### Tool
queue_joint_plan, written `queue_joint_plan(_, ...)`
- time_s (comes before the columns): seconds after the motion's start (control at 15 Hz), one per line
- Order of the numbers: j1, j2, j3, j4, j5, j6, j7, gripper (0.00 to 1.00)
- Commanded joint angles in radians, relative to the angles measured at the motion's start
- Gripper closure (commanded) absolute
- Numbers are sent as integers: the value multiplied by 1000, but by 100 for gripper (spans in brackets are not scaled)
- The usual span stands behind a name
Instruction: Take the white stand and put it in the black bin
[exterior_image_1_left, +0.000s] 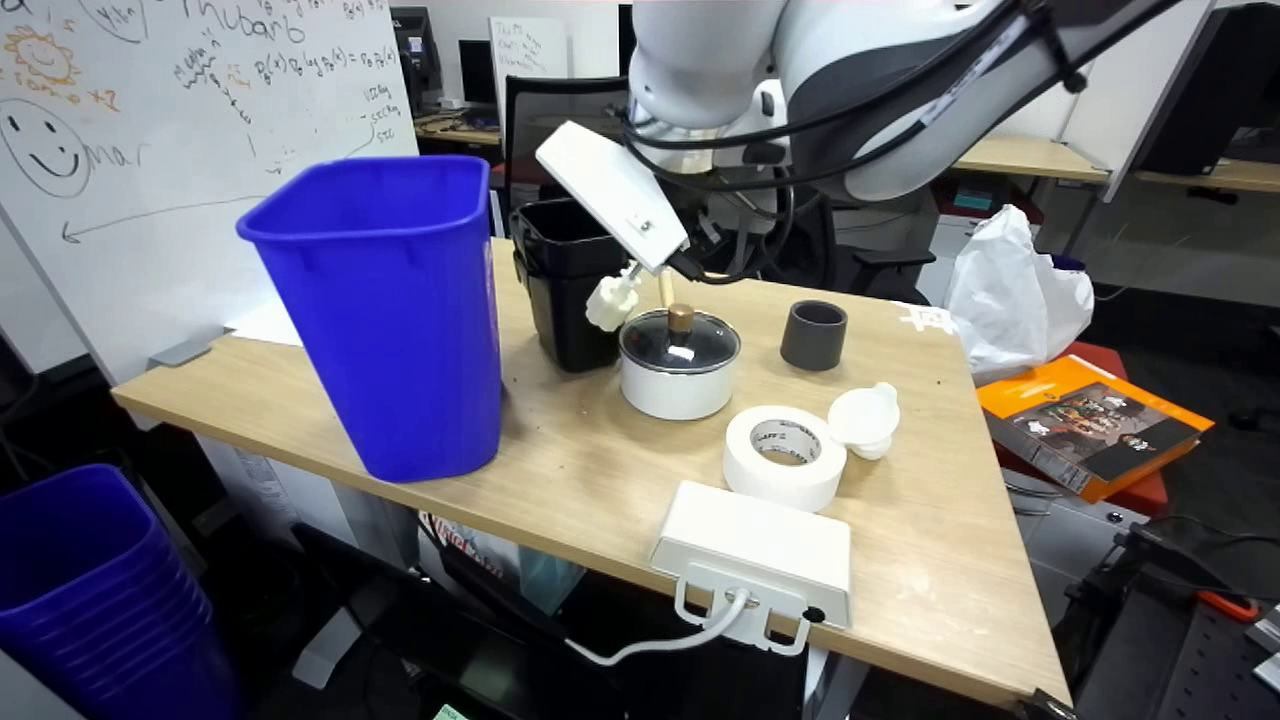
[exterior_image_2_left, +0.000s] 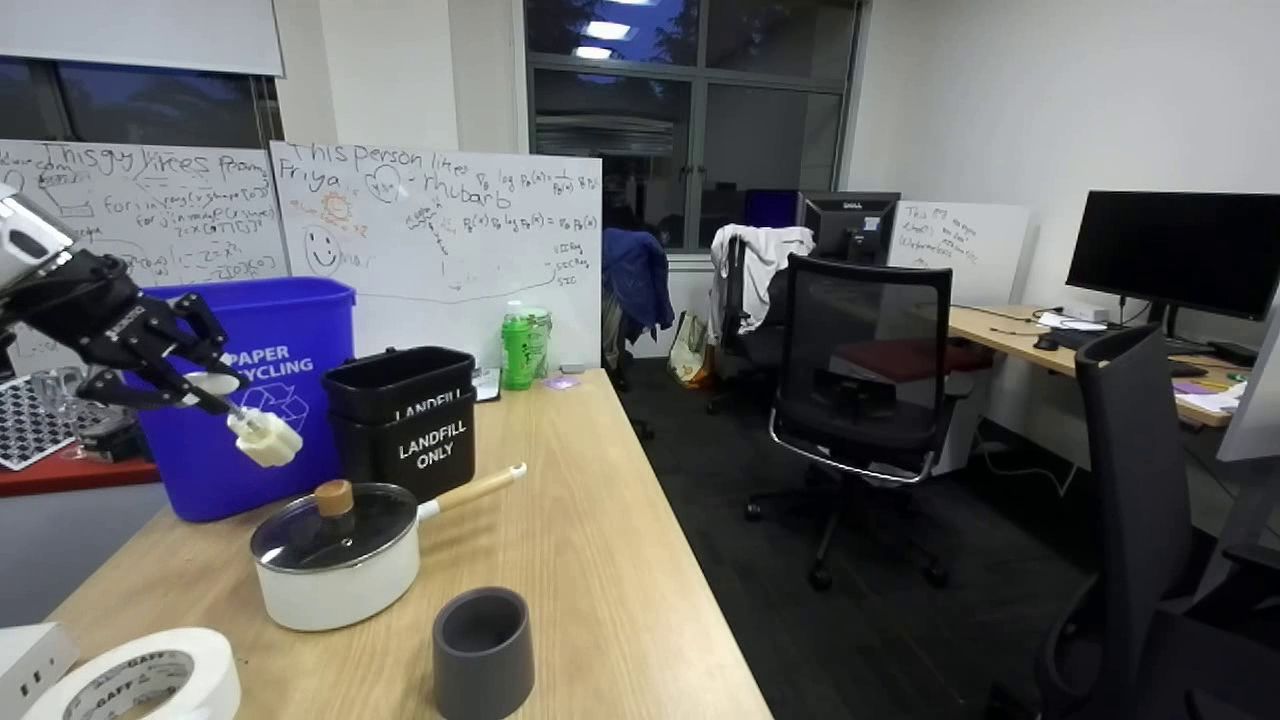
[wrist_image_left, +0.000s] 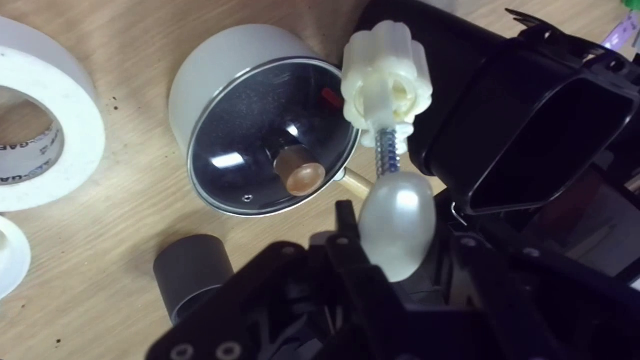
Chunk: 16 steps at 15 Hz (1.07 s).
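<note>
PROGRESS. Small off-white plastic stand (wrist_image_left: 389, 142), chunky lobed base, thin stem with metal coil, smooth egg-shaped knob: in hand, clear of the pale wood-grain table (exterior_image_1_left: 930, 500). Receiver: squarish black plastic wastebasket (exterior_image_2_left: 400, 425), tapering downward, lettered LANDFILL ONLY, upright, a second of its kind nested within. Stand outside it and apart. In an exterior view the wastebasket's mouth lies at about two o'clock from the stand's base (exterior_image_2_left: 264, 440); in an exterior view, at about eleven o'clock from the base (exterior_image_1_left: 610, 303). Adjacent: round white saucepan (exterior_image_1_left: 672, 392) with dark glass lid, at eight o'clock from the base in the wrist view. Assessment: pick-up done, perhaps past halfway. Outstanding: carriage over the rim, probably with some lift, then release inside.

END EFFECTOR. Black two-finger gripper (exterior_image_2_left: 218, 383), one. Fingers closed about the knob, parted by roughly its width; hold appears secure, though contact on the darker finger is poorly lit in the wrist view. Stand tilted, base lowermost; base at twelve o'clock from the knob in the wrist view. Other contact: none seen.
</note>
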Motion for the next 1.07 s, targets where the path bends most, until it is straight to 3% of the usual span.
queue_joint_plan(0.0,14,37,-33,73,-5,16,6,92)
queue_joint_plan(0.13,9,36,-30,101,35,10,-22,92)
queue_joint_plan(0.53,10,-2,-11,141,312,-15,-261,92)
queue_joint_plan(0.6,22,-4,-28,157,301,-14,-262,92)
queue_joint_plan(1.0,51,11,-125,204,-11,9,-75,92)
